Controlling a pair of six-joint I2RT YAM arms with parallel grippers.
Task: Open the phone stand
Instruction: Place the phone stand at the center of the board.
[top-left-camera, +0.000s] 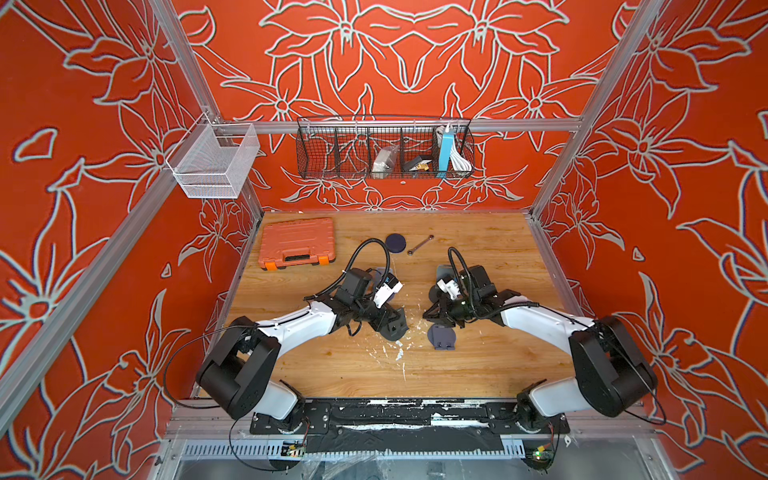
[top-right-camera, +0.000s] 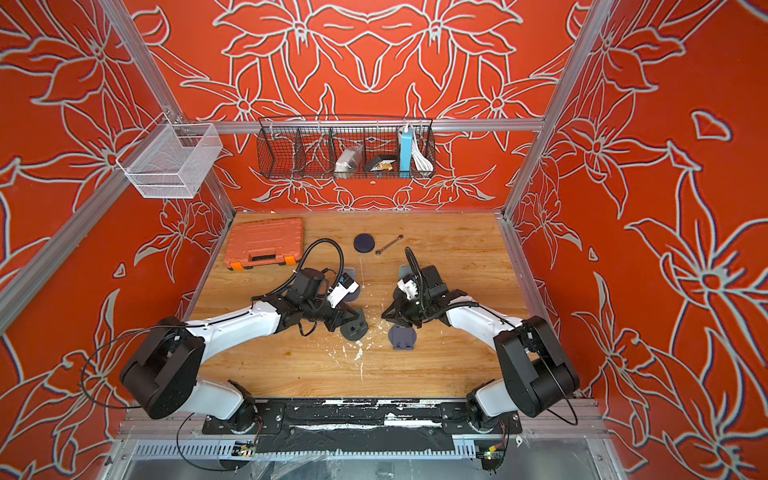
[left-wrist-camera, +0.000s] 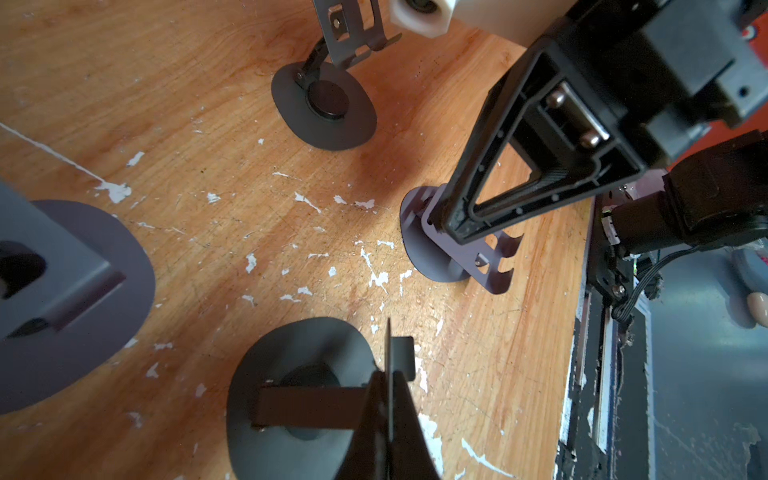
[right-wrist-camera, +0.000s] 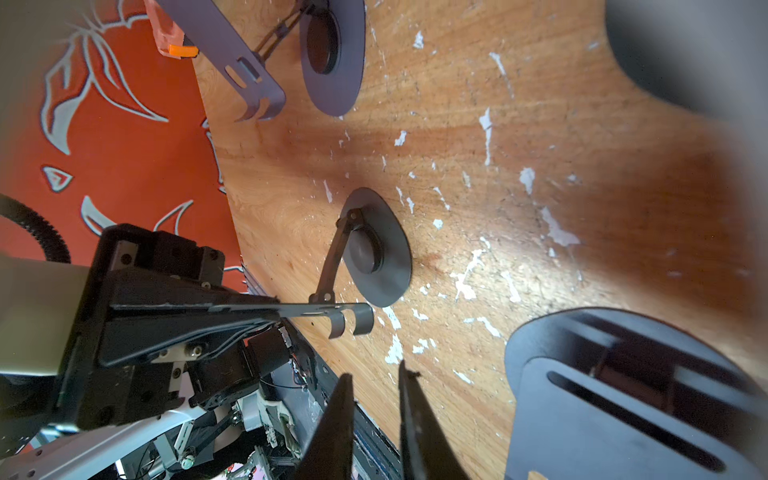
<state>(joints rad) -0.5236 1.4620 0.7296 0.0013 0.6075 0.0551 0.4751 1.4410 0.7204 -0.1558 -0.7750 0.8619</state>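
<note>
My left gripper (left-wrist-camera: 390, 376) is shut on the thin back plate of a dark grey phone stand (left-wrist-camera: 299, 399). The right wrist view shows this plate (right-wrist-camera: 316, 308) held level, away from the round base (right-wrist-camera: 378, 249), joined to it by a hinged arm (right-wrist-camera: 332, 257). In both top views the left gripper (top-left-camera: 397, 328) (top-right-camera: 353, 326) sits mid-table over that stand. My right gripper (right-wrist-camera: 374, 384) is open with nothing between its fingers. It hovers beside a second, purple-grey stand (top-left-camera: 441, 337) (right-wrist-camera: 623, 395), with one finger (left-wrist-camera: 478, 199) close to that stand's slotted plate (left-wrist-camera: 478, 257).
Two more opened stands (left-wrist-camera: 328, 108) (left-wrist-camera: 62, 291) stand behind the arms. Farther back lie a dark disc (top-left-camera: 395, 242), a wrench (top-left-camera: 419, 244) and an orange tool case (top-left-camera: 296, 243). A wire basket (top-left-camera: 384, 147) hangs on the back wall. The table's front edge (left-wrist-camera: 582, 332) is close.
</note>
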